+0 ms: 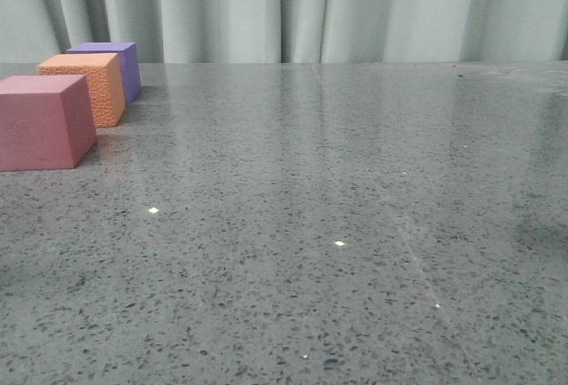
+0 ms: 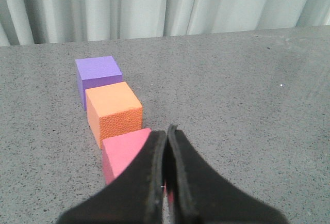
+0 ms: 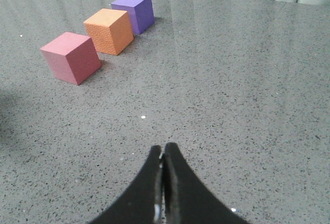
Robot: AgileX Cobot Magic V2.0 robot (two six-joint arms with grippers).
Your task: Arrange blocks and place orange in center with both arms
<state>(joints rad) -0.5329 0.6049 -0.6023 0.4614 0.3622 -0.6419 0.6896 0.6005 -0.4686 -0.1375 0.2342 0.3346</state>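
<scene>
Three blocks stand in a row at the far left of the table: a pinkish-red cube (image 1: 43, 121) nearest, the orange cube (image 1: 87, 86) in the middle, a purple cube (image 1: 114, 66) farthest. My left gripper (image 2: 167, 131) is shut and empty, on the near side of the pinkish-red cube (image 2: 124, 150), which it partly hides; the orange cube (image 2: 112, 111) and purple cube (image 2: 98, 78) lie beyond. My right gripper (image 3: 163, 148) is shut and empty over bare table, well away from the pinkish-red (image 3: 71, 57), orange (image 3: 109, 30) and purple (image 3: 135, 11) cubes. Neither gripper shows in the front view.
The grey speckled tabletop (image 1: 337, 225) stretches to the right of the blocks. A pale pleated curtain (image 1: 293, 8) hangs behind the table's far edge.
</scene>
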